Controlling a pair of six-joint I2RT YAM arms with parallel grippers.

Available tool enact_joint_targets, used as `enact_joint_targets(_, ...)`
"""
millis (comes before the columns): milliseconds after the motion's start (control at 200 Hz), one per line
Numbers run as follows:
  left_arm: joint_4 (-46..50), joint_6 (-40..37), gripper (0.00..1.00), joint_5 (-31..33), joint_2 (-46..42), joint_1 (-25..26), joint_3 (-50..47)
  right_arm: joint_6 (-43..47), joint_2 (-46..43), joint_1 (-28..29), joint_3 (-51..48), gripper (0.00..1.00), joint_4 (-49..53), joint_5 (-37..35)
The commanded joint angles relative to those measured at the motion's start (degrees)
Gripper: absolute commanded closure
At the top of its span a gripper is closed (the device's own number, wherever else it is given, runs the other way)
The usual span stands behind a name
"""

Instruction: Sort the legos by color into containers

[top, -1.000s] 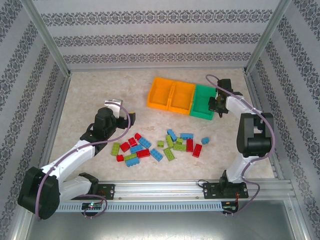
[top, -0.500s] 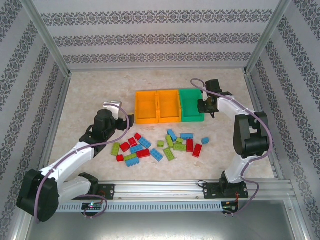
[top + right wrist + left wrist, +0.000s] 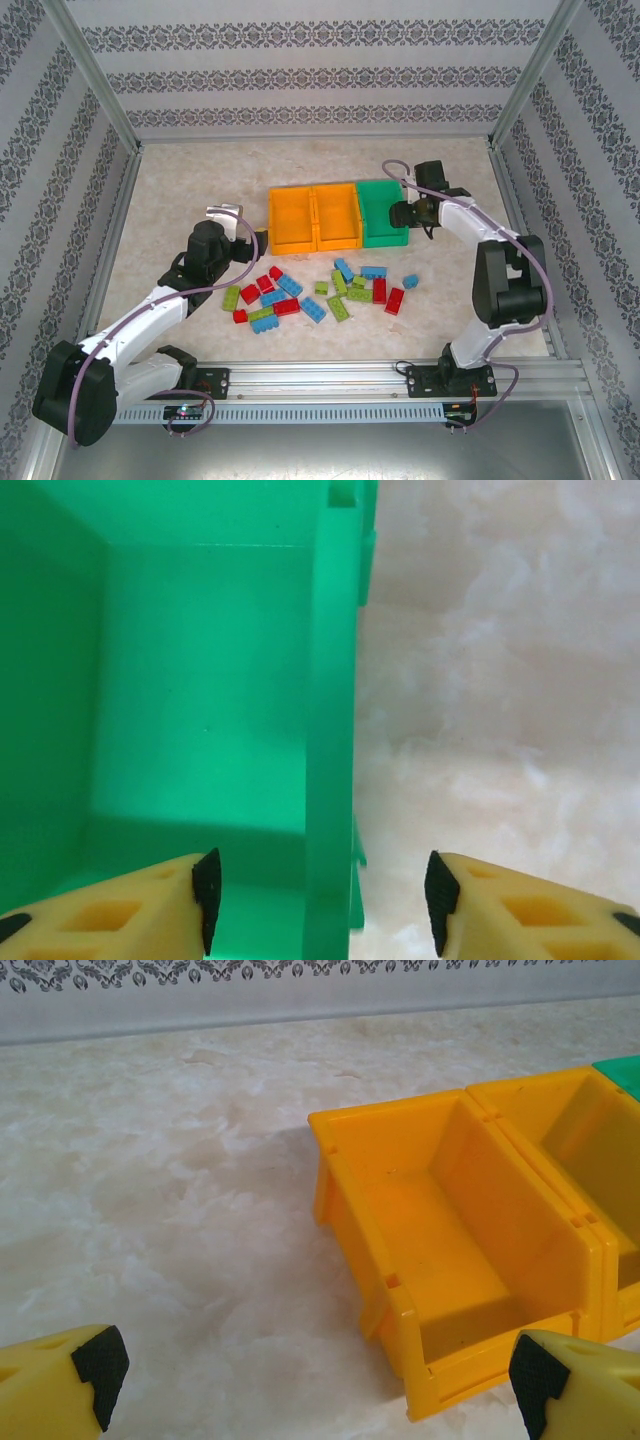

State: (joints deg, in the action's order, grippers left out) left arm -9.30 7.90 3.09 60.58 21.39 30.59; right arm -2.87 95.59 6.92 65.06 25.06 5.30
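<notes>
from the top view, sorting is being judged as not yet begun: the legos [image 3: 318, 290] are all being seen scattered on the tabletop [image 3: 200, 180], just in front of the containers [image 3: 316, 187], which are being read as empty. in the left wrist view, the left hand [image 3: 315, 1370] is being held apart, with the end orange container [image 3: 385, 1120] just ahead of it. in the right wrist view, the right hand [image 3: 320, 890] is being held apart, astride a wall of the green container [image 3: 330, 730], unclamped.
</notes>
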Motion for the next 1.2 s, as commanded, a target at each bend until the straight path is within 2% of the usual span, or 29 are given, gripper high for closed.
enact_joint_targets(0,1.0,1.1,0.00,0.2,-0.9,0.6,-0.8,-1.5,-6.2,0.6,-2.7,0.31,-0.9,0.2)
enact_joint_targets(225,-0.8,1.7,0.00,-1.1,0.0,0.7,-1.2,-7.4,-14.7,0.7,-9.0,0.21,6.1,0.9)
enact_joint_targets(340,-0.6,1.5,0.00,-3.6,1.7,0.6,-0.1,-11.1,-17.4,0.9,-12.8,0.19,10.6,2.4)
enact_joint_targets(540,-1.4,1.8,0.00,-5.4,3.7,0.7,1.0,-17.0,-22.7,4.0,-21.3,0.20,11.2,2.5)
enact_joint_targets(699,-2.4,2.7,0.00,-5.8,4.4,0.7,1.0,-19.3,-22.3,7.9,-24.1,0.22,11.0,1.2)
enact_joint_targets(954,-2.8,3.8,0.00,-7.4,4.7,0.6,0.8,-20.7,-17.4,9.3,-23.7,0.27,9.4,-1.8)
enact_joint_targets(1194,-2.8,4.8,0.00,-16.4,5.5,0.8,1.6,-22.0,-20.9,10.4,-23.7,0.27,9.2,-5.3)
